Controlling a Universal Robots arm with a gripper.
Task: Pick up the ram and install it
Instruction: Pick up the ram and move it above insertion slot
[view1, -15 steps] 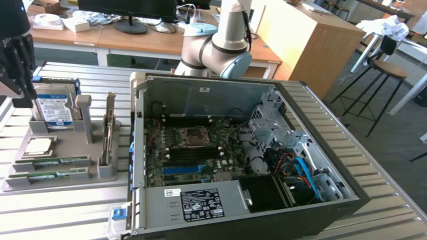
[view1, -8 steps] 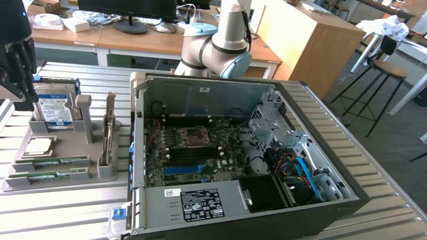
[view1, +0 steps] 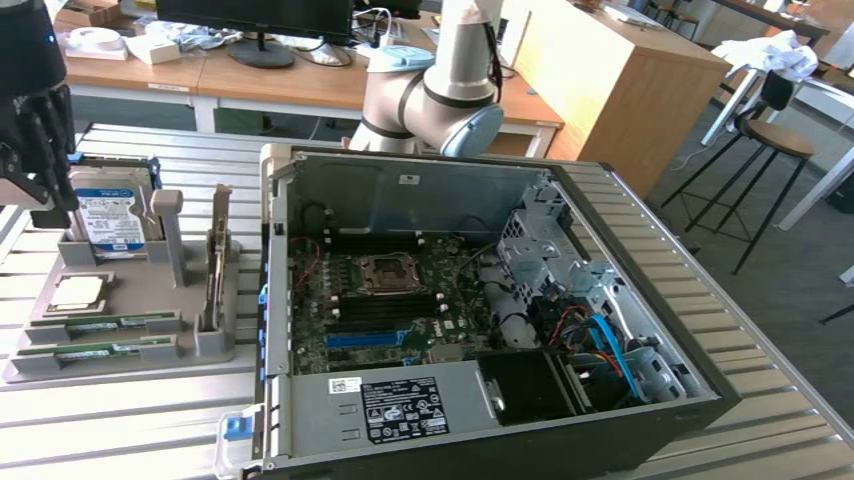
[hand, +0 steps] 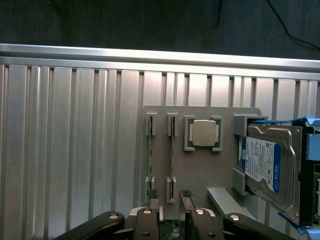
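A ribbed silver metal table (view1: 134, 430) carries a grey plastic parts tray (view1: 120, 368) at the exterior view's left, just beside an open black computer case (view1: 400, 200).

Ribbed silver table (view1: 134, 420), grooved lengthwise. Plain grey holder (view1: 200, 345) carrying two green ram sticks (view1: 120, 322) with pale labels, a silvery processor (view1: 78, 292) and a hard drive (view1: 110, 220) labelled blue and white. Black computer case (view1: 701, 395), grey inside; dark green motherboard (view1: 400, 310) with a blue slot (view1: 363, 338); blue cable (view1: 611, 335). Black gripper (hand: 170, 195); silver arm (view1: 461, 60).
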